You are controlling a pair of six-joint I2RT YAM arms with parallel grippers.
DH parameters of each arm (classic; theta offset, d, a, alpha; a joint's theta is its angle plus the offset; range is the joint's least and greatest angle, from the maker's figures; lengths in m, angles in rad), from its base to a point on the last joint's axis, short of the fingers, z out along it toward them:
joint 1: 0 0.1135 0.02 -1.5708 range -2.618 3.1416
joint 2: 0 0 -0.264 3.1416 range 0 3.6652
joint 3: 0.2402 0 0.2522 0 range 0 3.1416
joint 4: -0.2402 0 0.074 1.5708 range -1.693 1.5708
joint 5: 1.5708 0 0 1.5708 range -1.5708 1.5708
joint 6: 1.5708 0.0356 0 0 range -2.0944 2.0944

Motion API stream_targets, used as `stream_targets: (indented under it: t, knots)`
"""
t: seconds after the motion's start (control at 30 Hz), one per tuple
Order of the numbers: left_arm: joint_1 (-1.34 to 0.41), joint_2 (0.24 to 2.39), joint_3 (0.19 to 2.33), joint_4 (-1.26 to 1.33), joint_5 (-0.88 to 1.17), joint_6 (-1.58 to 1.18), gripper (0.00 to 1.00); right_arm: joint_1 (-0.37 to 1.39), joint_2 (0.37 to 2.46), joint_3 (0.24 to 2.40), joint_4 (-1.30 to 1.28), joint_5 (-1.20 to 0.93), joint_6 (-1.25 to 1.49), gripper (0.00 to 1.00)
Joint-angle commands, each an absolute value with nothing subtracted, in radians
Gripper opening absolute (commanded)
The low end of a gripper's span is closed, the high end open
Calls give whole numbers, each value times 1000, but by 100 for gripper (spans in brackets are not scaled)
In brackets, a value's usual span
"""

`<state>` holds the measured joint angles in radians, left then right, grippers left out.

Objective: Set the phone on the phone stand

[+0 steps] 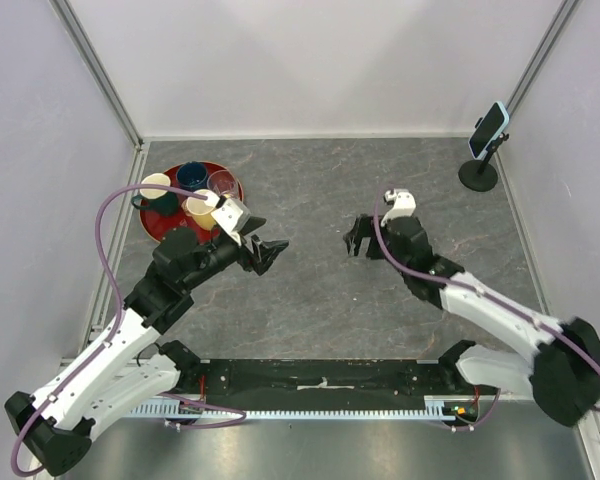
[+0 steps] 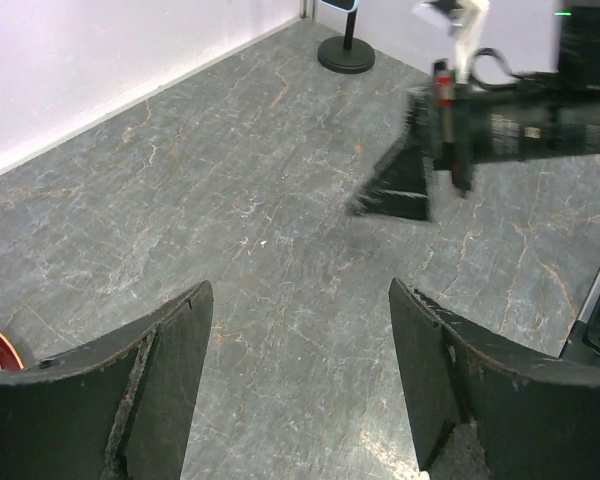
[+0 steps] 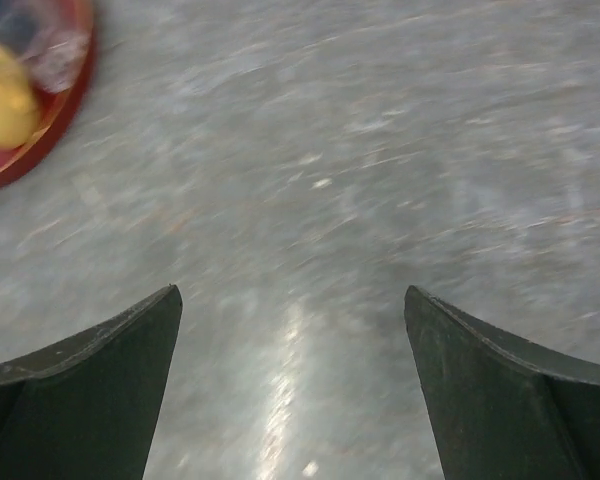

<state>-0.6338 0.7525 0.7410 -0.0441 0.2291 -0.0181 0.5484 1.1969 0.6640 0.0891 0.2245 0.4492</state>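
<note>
Both black jaws gape wide, empty, above grey marbled bench [image 1: 310,180]; glossy blue-cased phone [image 1: 489,130] sits tilted atop black disc-based phone stand [image 1: 478,177].

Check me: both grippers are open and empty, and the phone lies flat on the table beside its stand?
No: the top external view shows the phone up on the phone stand, not on the table. The left gripper and right gripper are open and empty.

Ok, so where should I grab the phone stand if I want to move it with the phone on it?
Probably the thin upright post of the phone stand, between its round base and the phone. Come from the left in the overhead view, the open side; walls stand close behind and to the right.
</note>
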Motion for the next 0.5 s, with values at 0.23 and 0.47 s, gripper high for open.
stream_targets:
  t: [0.23, 0.47]
  knots:
    - [-630, 669, 762, -22, 270, -104, 77, 706, 463, 506, -293, 276, 606, 98]
    - [-630, 457, 667, -3, 341, -394, 91, 706, 141, 523, -376, 264, 624, 98]
